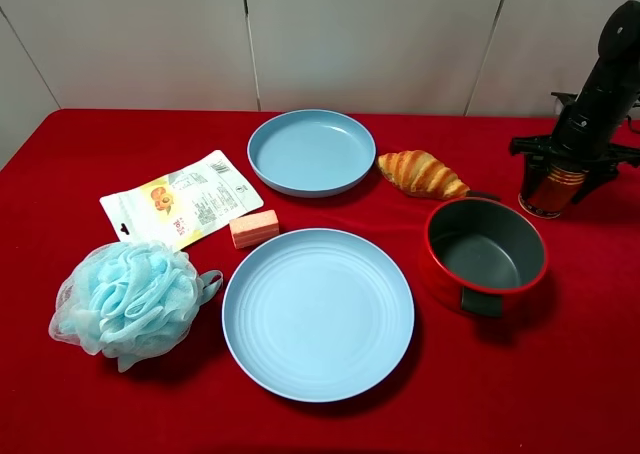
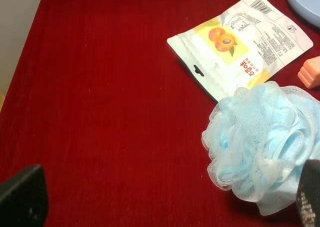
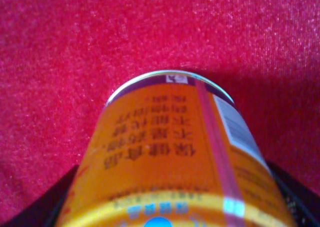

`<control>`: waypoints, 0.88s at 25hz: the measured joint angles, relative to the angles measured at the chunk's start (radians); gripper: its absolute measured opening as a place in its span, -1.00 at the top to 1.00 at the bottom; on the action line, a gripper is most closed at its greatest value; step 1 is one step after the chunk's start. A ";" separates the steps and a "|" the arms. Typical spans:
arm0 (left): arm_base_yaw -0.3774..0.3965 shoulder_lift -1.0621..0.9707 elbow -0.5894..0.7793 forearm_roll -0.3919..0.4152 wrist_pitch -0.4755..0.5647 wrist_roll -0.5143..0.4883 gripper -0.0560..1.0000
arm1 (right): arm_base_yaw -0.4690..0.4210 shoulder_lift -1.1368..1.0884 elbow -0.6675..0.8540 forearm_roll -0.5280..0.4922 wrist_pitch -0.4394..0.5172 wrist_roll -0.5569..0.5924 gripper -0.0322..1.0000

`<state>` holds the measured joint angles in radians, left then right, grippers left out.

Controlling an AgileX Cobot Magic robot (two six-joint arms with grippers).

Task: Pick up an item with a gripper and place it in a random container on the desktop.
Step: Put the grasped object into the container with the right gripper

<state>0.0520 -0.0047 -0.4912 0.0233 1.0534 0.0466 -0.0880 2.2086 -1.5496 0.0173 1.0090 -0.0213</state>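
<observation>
The orange-red and gold can [image 1: 549, 187] stands at the far right of the red-cloth desktop [image 1: 120, 414], right of the croissant. My right gripper [image 1: 556, 170] comes down over it, its dark fingers on either side of the can. In the right wrist view the can [image 3: 170, 157] fills the space between the fingers [image 3: 300, 197], so the gripper looks shut on it. The can is not lifted. The red pot [image 1: 485, 254] with a dark grey inside sits just left and in front of the can, empty. My left gripper [image 2: 165, 197] is open and empty, high above the table.
Two light blue plates lie on the cloth, one at the back [image 1: 311, 151] and one in front [image 1: 318, 312]. A croissant [image 1: 421, 172], an orange sponge block [image 1: 254, 228], a snack pouch [image 1: 181, 199] and a blue bath puff [image 1: 128, 299] lie around them.
</observation>
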 joint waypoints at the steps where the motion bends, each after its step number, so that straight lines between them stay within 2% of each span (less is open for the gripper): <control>1: 0.000 0.000 0.000 0.000 0.000 0.000 -0.99 | 0.000 0.000 0.000 0.000 0.000 0.000 0.00; 22: 0.000 0.000 0.000 0.000 0.000 0.000 -0.99 | 0.000 -0.046 -0.003 0.005 0.057 0.021 0.00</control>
<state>0.0520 -0.0047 -0.4912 0.0233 1.0534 0.0466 -0.0880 2.1629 -1.5527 0.0224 1.0663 0.0000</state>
